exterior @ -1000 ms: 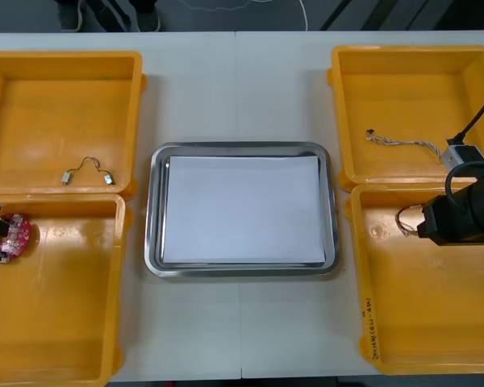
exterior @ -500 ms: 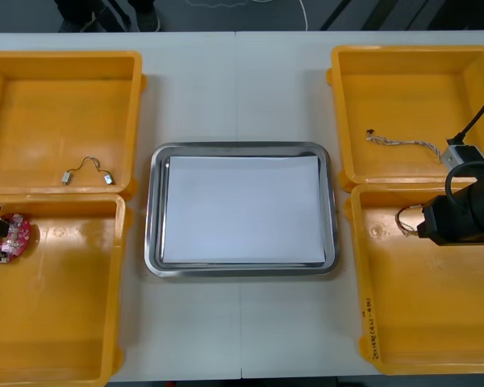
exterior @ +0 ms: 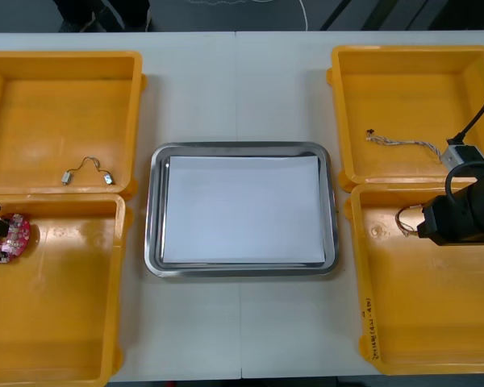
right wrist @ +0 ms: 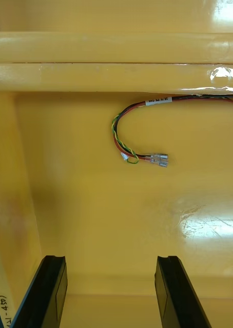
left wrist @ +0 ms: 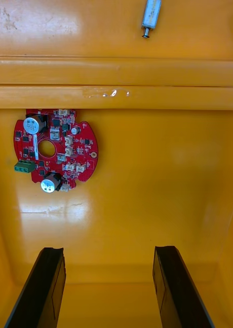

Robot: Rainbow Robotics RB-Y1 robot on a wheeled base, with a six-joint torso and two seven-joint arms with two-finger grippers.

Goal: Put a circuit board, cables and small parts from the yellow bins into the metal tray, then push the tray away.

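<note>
Board (left wrist: 55, 150) by L claw (left wrist: 109, 251), cable (right wrist: 115, 130) R claw (right wrist: 110, 259)

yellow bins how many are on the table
4: far left bin, near left bin under the left gripper, far right bin, near right bin under the right gripper. None looks hidden.

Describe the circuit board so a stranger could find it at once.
From the metal tray, go to the nearer yellow bin on the robot's left. By its far wall lies the circuit board: round and red, unlike the small metal parts in the bin beyond.
</note>
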